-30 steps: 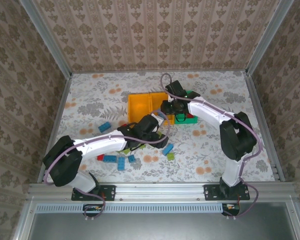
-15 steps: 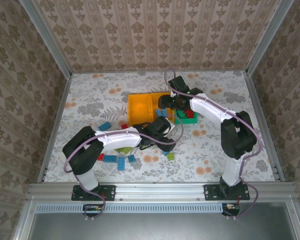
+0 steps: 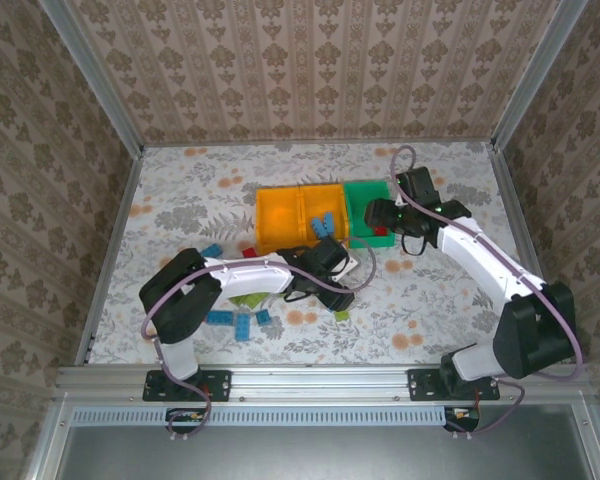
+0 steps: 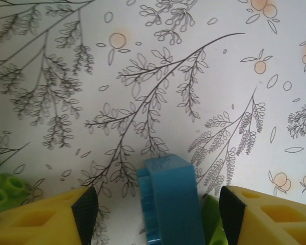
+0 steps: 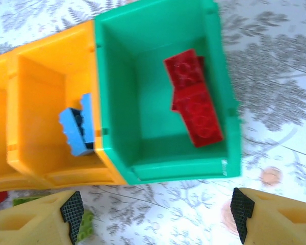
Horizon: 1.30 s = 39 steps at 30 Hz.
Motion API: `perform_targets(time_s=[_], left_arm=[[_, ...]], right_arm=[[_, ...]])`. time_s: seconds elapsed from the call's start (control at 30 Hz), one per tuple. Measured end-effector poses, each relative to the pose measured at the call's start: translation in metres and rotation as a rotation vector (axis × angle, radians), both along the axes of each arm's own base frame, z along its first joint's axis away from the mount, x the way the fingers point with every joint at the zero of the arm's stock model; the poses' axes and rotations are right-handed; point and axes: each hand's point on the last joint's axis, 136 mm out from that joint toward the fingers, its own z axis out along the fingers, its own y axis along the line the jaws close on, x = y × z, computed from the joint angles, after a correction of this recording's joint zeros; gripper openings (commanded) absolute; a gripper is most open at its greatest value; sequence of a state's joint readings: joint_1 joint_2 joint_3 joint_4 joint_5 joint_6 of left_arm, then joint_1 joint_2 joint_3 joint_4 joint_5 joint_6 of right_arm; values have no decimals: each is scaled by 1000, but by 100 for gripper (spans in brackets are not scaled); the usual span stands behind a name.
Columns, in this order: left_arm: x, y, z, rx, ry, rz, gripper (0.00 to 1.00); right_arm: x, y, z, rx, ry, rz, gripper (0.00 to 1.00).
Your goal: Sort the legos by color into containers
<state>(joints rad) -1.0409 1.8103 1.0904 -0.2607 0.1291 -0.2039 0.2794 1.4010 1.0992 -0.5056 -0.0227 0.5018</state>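
Three joined containers stand mid-table: two orange bins (image 3: 278, 220) (image 5: 46, 117) and a green bin (image 3: 368, 200) (image 5: 117, 102). Red legos (image 5: 194, 102) lie in the green bin, and two blue legos lie in the orange bin next to it. My right gripper (image 5: 155, 212) (image 3: 378, 214) is open and holds nothing; it hangs over the green bin's near wall. My left gripper (image 4: 157, 214) (image 3: 332, 290) is open and low over the table. A blue lego (image 4: 171, 199) stands between its fingers, which are apart from it, with a lime lego (image 4: 210, 224) beside it.
Loose legos lie near the left arm: blue ones (image 3: 210, 252) (image 3: 230, 320), a red one (image 3: 201, 314), a lime one (image 3: 245, 300) and a green one (image 3: 342, 314). Another lime lego (image 4: 0, 191) sits left of my left fingers. Patterned walls enclose the table.
My right gripper has moved right, from over the bins to the green bin's right side. My left gripper has moved right and nearer, and now straddles the blue lego.
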Motion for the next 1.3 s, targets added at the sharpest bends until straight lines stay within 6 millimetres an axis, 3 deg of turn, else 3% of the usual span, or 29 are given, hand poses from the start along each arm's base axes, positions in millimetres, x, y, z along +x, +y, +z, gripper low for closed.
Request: perform_targets(time_s=[0.07, 0.3, 0.53, 0.67, 0.83, 1.07, 1.17, 1.3], left_arm=[[-1, -1, -2, 7, 6, -6, 59], [0, -4, -7, 30, 7, -16, 27], [20, 2, -3, 31, -17, 50, 19], [45, 13, 16, -5, -52, 121, 19], [85, 20, 68, -115, -139, 225, 19], [160, 36, 131, -262, -226, 403, 16], [191, 42, 138, -294, -239, 474, 15], [219, 51, 120, -299, -204, 562, 16]], right_arm=[[-4, -9, 2, -2, -3, -20, 79], [-19, -19, 4, -7, -10, -38, 79], [-43, -25, -17, -16, 36, -40, 76], [-64, -26, -33, -5, 53, -26, 75], [-96, -18, -56, 17, 83, -1, 76], [-144, 31, -85, 80, 111, 123, 76], [-159, 52, -99, 71, 146, 186, 77], [-173, 72, -116, 25, 185, 248, 79]])
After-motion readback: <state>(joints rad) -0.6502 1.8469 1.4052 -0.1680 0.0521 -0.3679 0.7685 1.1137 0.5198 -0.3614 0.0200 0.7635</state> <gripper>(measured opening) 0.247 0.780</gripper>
